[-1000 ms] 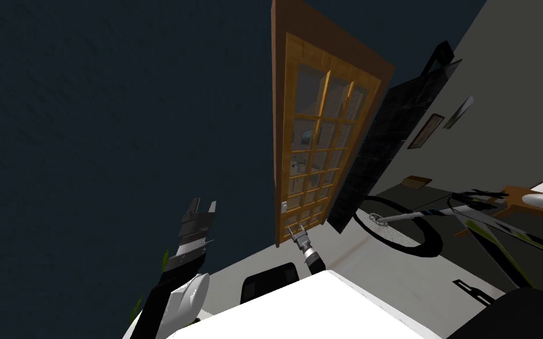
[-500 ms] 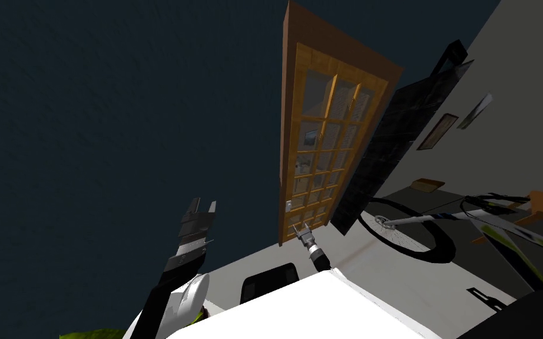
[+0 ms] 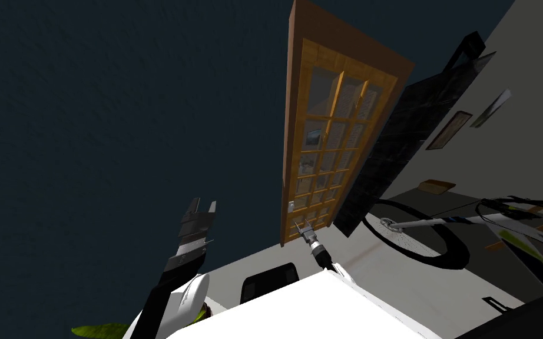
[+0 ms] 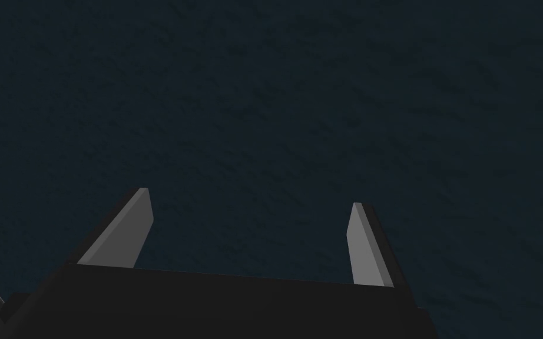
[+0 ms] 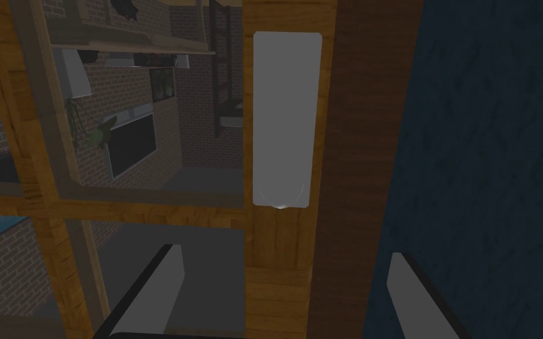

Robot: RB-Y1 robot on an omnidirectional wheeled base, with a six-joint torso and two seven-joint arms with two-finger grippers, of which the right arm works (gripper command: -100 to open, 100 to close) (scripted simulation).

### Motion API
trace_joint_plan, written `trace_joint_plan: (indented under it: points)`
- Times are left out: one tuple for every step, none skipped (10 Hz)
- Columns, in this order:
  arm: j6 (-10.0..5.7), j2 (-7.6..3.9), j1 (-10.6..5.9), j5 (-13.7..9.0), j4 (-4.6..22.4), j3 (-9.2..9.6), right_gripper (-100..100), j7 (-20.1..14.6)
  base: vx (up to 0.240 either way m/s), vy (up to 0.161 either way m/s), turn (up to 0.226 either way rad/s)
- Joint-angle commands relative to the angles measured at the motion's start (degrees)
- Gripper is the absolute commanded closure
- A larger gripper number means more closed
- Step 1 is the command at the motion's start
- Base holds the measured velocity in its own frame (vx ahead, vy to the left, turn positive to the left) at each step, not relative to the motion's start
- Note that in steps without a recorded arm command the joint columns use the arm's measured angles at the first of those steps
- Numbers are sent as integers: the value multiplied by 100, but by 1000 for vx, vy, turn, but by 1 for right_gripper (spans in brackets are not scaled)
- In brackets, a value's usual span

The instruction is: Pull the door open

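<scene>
A wooden door with many glass panes stands in a brown frame, set in a dark blue wall. Its grey handle plate sits on the stile near the frame. In the right wrist view the plate is just beyond my right gripper, which is open, its fingers straddling the door's stile without touching it. The head view has that gripper close below the plate. My left gripper is raised before the blue wall, open and holding nothing, its fingers spread wide.
A black panel leans beside the door's far side. A bicycle lies on the grey floor to the right. Picture frames hang on the light wall. A green leaf and a black object lie near my base.
The whole head view has shifted: door and bicycle slid right and a green leaf came in at the lower left, so I have turned. My right gripper stays by the handle plate.
</scene>
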Motion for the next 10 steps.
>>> trace_joint_plan:
  points:
    - [-34, -100, -166, 34, 182, -165, -100, -132, 72, 51, 89]
    - [-74, -153, -290, 52, 329, -261, -100, -195, 109, 36, 75]
    - [-93, -176, -350, 61, 396, -304, -100, -224, 105, 17, 46]
    - [-127, -215, -465, 77, 518, -380, -100, -278, 126, 9, 53]
    - [-157, -238, -567, 93, 612, -435, -100, -321, 151, 15, 57]
    - [-180, -247, -654, 107, 677, -469, -100, -353, 199, 8, 50]
    - [-196, -246, -718, 118, 716, -486, -100, -373, 201, 12, 42]
    - [-258, -264, -731, 99, 825, -486, -100, -336, 58, 9, -44]
    - [-258, -264, -731, 99, 825, -486, 100, -336, -32, 8, 27]
    - [-258, -264, -731, 99, 825, -486, 100, -336, -29, 1, 24]
